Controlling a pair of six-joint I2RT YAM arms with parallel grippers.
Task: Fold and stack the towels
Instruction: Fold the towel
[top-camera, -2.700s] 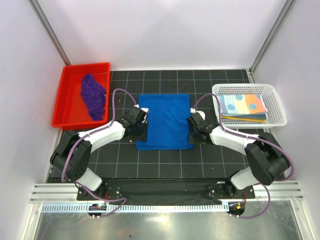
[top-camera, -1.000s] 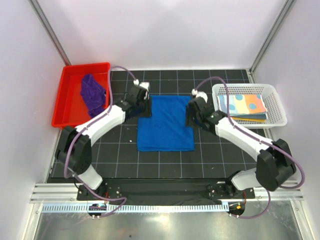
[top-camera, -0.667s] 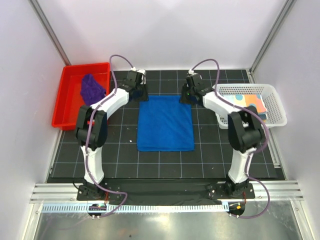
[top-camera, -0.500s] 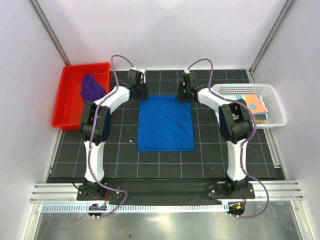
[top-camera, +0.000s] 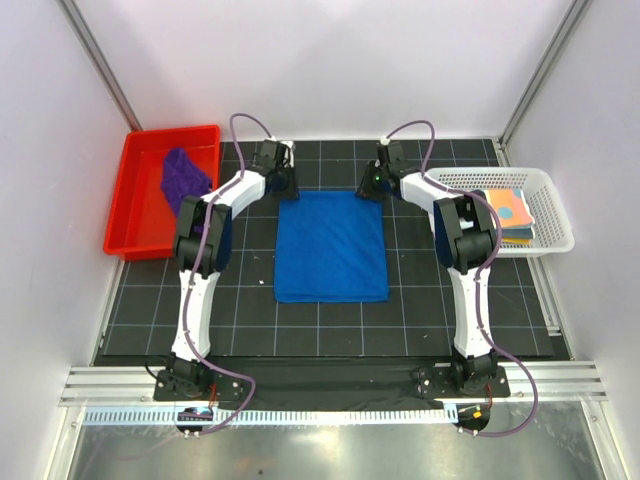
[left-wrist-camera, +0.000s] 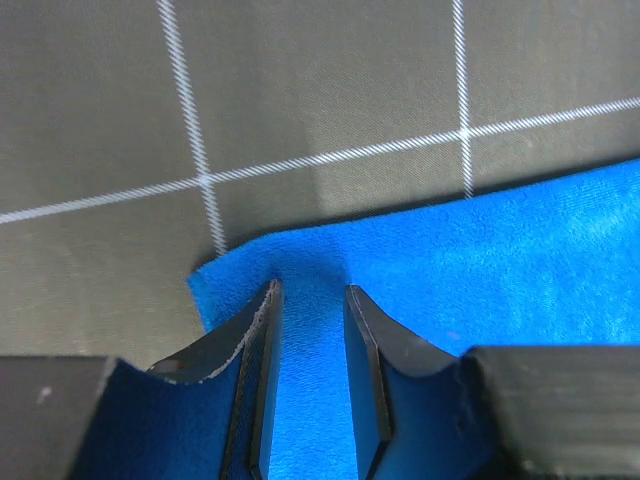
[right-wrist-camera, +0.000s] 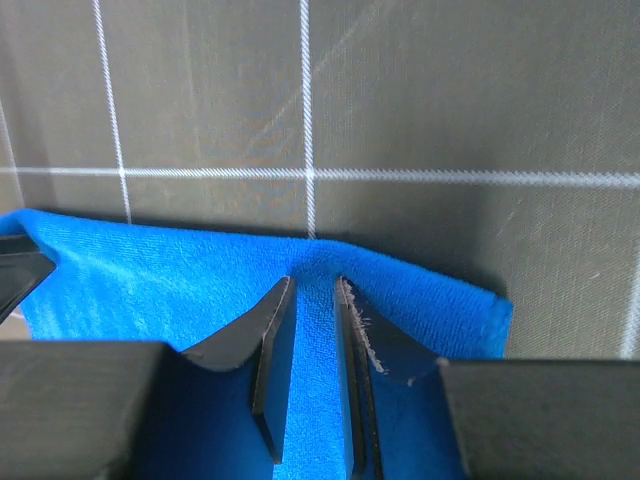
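A royal blue towel (top-camera: 330, 250) lies flat on the black grid mat, folded into a rectangle. My left gripper (top-camera: 283, 190) sits at its far left corner. In the left wrist view its tips (left-wrist-camera: 310, 290) straddle the blue towel (left-wrist-camera: 480, 270) just inside the corner, still apart. My right gripper (top-camera: 371, 190) sits at the far right corner. In the right wrist view its tips (right-wrist-camera: 313, 282) stand close together, with a ridge of the blue towel (right-wrist-camera: 150, 280) pinched between them. A purple towel (top-camera: 185, 178) lies crumpled in the red tray. A patterned towel (top-camera: 512, 212) lies folded in the basket.
The red tray (top-camera: 135, 215) stands at the far left of the mat. The white mesh basket (top-camera: 500, 175) stands at the far right. Both arms stretch forward along the blue towel's two sides. White walls close in the back and sides.
Both arms swung from the towel's long sides up to its far corners and settled there. Both pairs of jaws narrowed, the right more than the left.
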